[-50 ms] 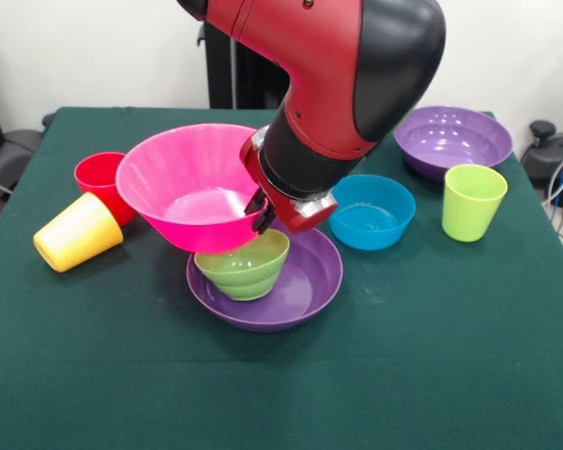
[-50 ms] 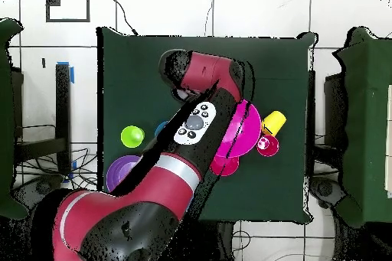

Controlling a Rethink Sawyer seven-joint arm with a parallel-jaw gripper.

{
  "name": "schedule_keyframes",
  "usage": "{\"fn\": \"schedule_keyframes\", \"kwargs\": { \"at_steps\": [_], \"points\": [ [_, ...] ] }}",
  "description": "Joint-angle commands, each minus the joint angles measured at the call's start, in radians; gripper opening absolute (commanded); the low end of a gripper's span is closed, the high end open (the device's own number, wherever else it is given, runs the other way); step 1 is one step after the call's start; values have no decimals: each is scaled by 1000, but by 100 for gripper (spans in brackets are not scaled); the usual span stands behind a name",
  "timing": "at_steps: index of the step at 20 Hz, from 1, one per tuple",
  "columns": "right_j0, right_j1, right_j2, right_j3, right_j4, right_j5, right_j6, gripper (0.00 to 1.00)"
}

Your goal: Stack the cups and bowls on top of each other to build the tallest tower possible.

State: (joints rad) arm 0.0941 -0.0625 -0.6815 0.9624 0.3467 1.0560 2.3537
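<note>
Nearest me, the purple bowl point(image 1: 305, 295) sits on the worktop point(image 1: 403, 375) with the green bowl point(image 1: 244, 267) inside it. The end effector point(image 1: 261, 214) is clamped on the pink bowl point(image 1: 183, 183) rim, holding it tilted, just above the green bowl. I should level the pink bowl, centre it over the green one, then release. The other cups and bowls stand apart, except the yellow cup, which lies on its side against the red one.

Red arm point(image 1: 328, 84), bulky black joints, white button pad.
</note>
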Motion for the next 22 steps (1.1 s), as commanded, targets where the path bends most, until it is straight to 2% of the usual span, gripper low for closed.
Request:
{"fn": "schedule_keyframes", "kwargs": {
  "at_steps": [1,11,22],
  "points": [
    [-16,61,132,-77,15,-35,128,0],
    [-13,76,104,-181,39,81,183,0],
    [-25,97,98,-245,60,116,199,0]
  ]
}}
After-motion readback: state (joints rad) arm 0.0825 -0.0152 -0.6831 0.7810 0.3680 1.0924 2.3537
